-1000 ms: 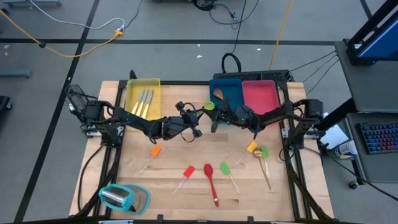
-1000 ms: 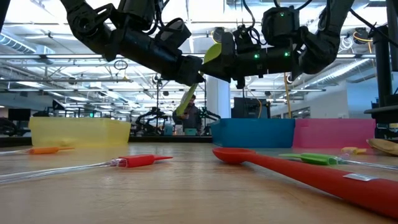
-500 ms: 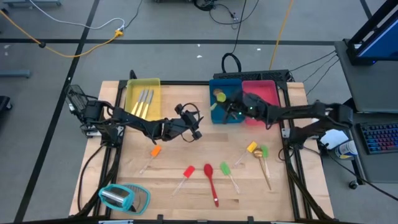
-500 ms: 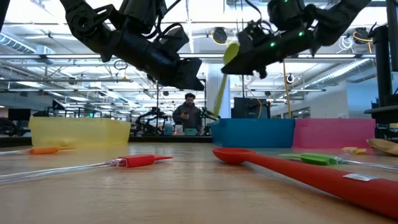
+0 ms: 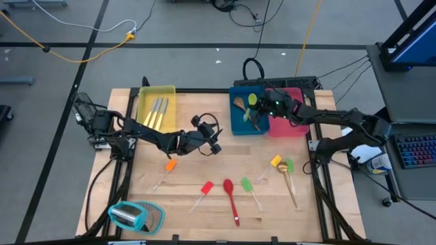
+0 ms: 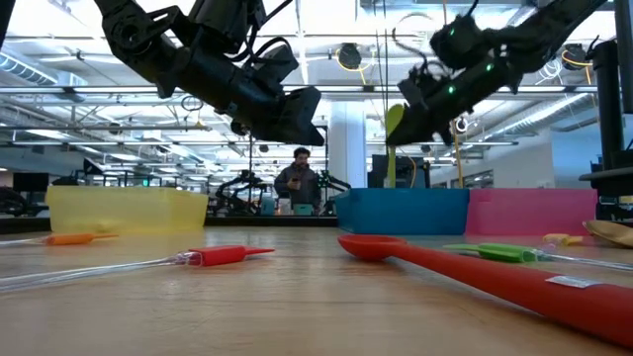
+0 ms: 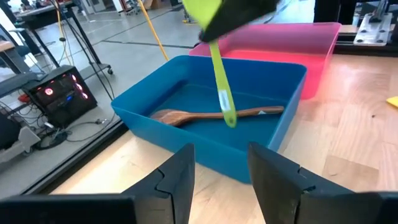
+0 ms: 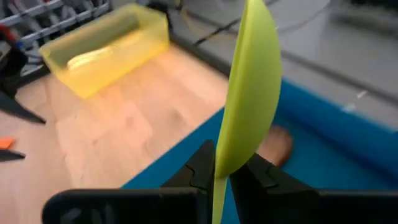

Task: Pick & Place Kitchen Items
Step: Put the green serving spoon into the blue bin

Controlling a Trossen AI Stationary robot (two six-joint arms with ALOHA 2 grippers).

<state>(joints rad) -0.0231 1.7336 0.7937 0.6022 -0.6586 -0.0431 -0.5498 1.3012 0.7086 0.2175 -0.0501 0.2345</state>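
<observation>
Holding a green spoon (image 7: 221, 87) above the blue tray (image 7: 292, 78), right claw (image 5: 262, 107)

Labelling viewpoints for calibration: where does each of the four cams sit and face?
High: overhead, straight down on the table; both arms show.
Low: at tabletop height, facing the room; both arms hang in from above.
Left wrist: behind the left hand, facing the blue tray.
Right wrist: behind the right hand, shut on the green spoon.
Shared: both wrist views show the green spoon over the blue tray.
</observation>
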